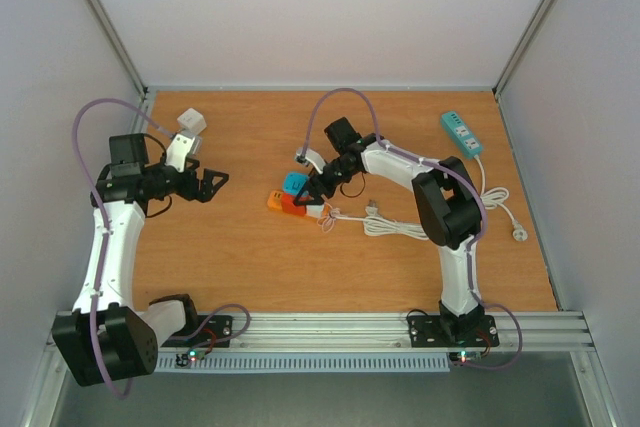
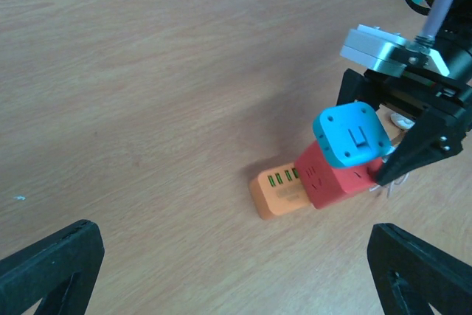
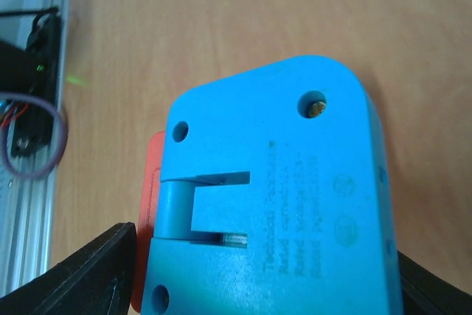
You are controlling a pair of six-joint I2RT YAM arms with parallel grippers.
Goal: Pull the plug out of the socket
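The blue plug (image 2: 349,135) sits on top of a red socket block (image 2: 330,180), and this block is joined at its end to an orange block (image 2: 277,192) with small green slots; the three together lie near the middle of the wooden table (image 1: 250,267). The right claw (image 1: 312,192) is down at this stack. In the right wrist view the plug fills a large part of the picture and the two dark fingers (image 3: 81,274) stand one on each side of it, very close to its edges. I cannot tell if they already press on the plug or only stand beside it (the contact itself is not visible). In the left wrist view one black finger of the right claw reaches the end of the red socket block, just below the plug. The left claw (image 1: 212,184) is open wide and holds nothing; it hangs over the left part of the table, well apart from the plug and pointing toward it. A white cube (image 1: 190,122) lies near the far left corner. A teal power strip (image 1: 461,134) lies at the far right. A white cable (image 1: 395,225) lies in loose loops just beside the right arm.
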